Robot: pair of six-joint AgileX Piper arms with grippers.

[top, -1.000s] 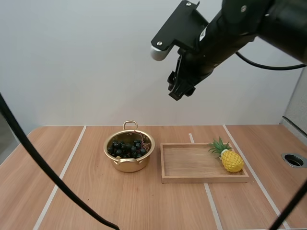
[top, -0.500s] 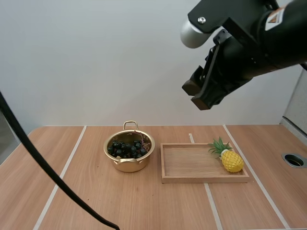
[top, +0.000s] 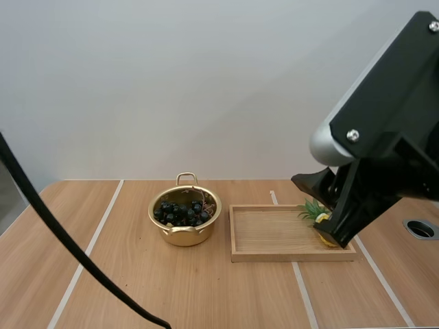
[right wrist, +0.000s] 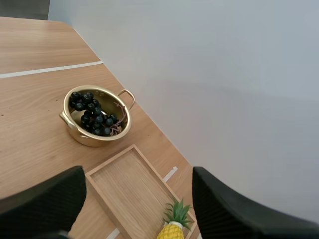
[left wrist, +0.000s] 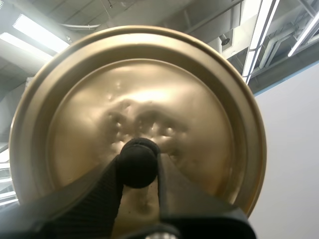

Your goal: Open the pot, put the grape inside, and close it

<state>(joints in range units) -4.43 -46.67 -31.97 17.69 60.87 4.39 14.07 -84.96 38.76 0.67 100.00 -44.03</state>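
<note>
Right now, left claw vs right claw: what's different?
Grip: the left claw is shut on the black knob of the gold lid, while the right claw is open, its fingers standing apart. Load: the left claw carries the lid, while the right claw carries nothing and hangs over the wooden tray near the pineapple. Shared: two black fingers each.

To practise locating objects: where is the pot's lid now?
In the left wrist view, the lid is pinched by its black knob in the left gripper; the pot stands open beside the tray.
</note>
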